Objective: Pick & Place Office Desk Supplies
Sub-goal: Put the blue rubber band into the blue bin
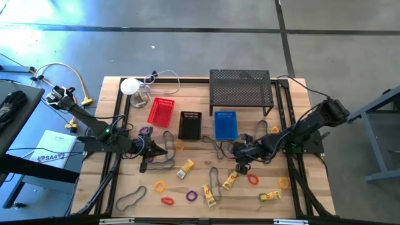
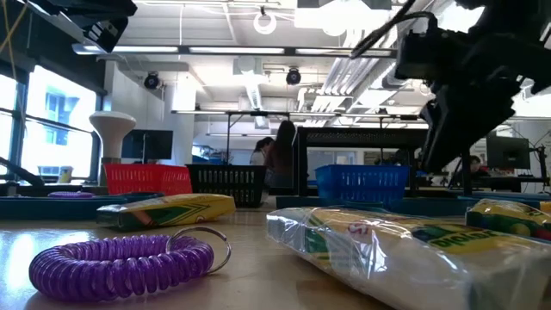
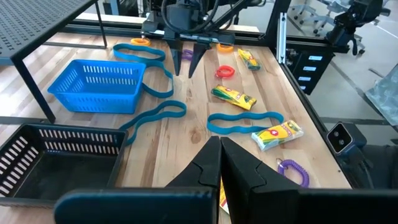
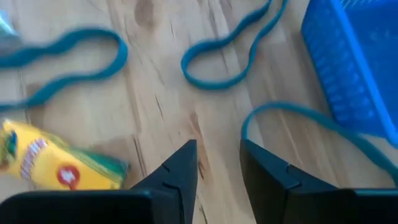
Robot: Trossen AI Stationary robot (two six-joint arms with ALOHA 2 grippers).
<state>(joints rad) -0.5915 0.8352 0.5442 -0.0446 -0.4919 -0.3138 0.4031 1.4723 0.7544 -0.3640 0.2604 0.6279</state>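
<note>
Table: pale wood planks, visible grain, matt. Blue basket, red basket and black basket: moulded plastic lattice, slight sheen. Shelf: black perforated metal, matt. Yellow packets: clear glossy film wrap, crinkled, with highlights. Purple coil ring: smooth shiny plastic, probably with a metal split ring. Band loops: matt, rubbery-looking. Right gripper fingers: dark, matt, hard plastic by appearance.

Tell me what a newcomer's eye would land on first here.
Three small baskets in a row mid-table: red basket, black basket, blue basket, with the black mesh shelf behind them. In front, yellow packets, coloured rings and band loops lie scattered between the shut left gripper and the right gripper.
</note>
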